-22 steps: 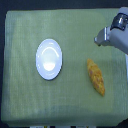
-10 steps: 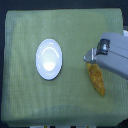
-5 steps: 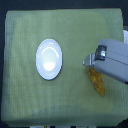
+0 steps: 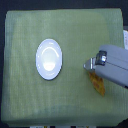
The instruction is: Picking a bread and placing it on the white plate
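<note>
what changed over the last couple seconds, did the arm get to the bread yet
The gripper came in from the exterior view's upper right and moved down and left over the bread, now covering its upper part. Whether it has taken hold cannot be told; the bread has not visibly shifted. The white plate stayed where it was on the green cloth, with nothing on it.

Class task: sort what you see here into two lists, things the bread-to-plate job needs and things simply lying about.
Needed for the job:
bread, partly hidden under the arm
white plate
end effector

Lying about:
green cloth covering the table
</note>
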You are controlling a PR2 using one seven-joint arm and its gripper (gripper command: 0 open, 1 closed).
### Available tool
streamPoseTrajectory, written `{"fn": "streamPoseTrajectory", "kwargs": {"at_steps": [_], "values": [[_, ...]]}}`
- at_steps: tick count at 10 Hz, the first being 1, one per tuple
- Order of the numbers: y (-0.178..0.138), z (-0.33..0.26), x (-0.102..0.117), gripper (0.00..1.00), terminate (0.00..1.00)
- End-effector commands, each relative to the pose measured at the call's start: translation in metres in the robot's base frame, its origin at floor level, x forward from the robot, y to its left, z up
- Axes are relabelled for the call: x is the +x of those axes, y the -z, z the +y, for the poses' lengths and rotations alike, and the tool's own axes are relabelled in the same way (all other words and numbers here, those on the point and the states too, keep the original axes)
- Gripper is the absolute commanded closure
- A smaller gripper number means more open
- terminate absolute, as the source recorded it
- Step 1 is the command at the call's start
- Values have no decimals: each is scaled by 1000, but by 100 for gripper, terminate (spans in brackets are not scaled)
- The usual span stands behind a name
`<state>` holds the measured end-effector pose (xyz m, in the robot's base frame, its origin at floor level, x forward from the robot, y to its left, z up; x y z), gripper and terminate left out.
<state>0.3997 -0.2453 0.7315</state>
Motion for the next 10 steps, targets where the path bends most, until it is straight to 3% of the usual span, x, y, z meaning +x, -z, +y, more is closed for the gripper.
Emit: {"fn": "streamPoseTrajectory", "kwargs": {"at_steps": [1,2,3,10], "values": [[25,-4,-2,0,0],[24,-5,-1,0,0],[19,-5,-1,100,0],[9,-1,7,100,0]]}}
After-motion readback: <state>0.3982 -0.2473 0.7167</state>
